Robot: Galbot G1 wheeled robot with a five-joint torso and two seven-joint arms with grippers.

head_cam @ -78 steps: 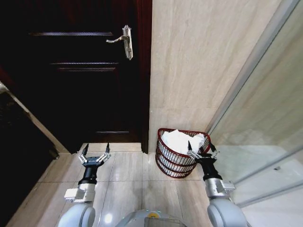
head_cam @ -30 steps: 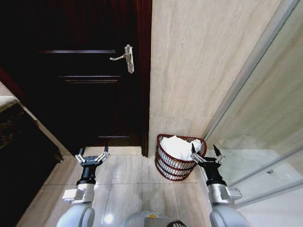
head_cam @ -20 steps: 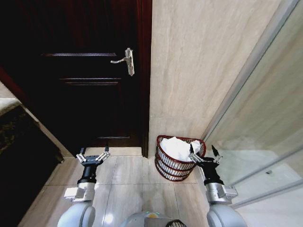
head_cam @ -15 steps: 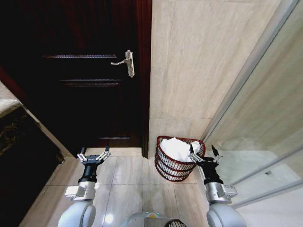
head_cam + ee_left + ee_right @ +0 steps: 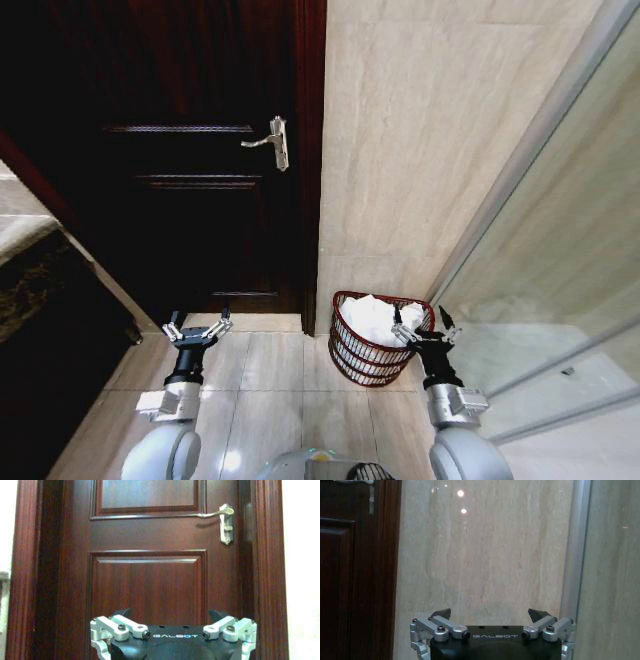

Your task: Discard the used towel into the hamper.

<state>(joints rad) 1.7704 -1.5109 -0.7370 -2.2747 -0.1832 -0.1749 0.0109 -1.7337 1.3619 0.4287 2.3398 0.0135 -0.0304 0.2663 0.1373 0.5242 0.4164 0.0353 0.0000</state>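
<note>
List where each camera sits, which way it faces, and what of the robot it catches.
Head view: high, looking down at the hamper holding a white towel; left gripper and right gripper open.
Left wrist view: faces the door; own open gripper.
Right wrist view: faces the tiled wall; own open gripper.
Shared: door handle.

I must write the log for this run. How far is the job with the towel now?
It looks done: a white towel lies inside the hamper by the wall. Nothing is in hand: the right gripper is open and empty at the hamper's rim, and the left gripper is open and empty before the door. No step seems left.
</note>
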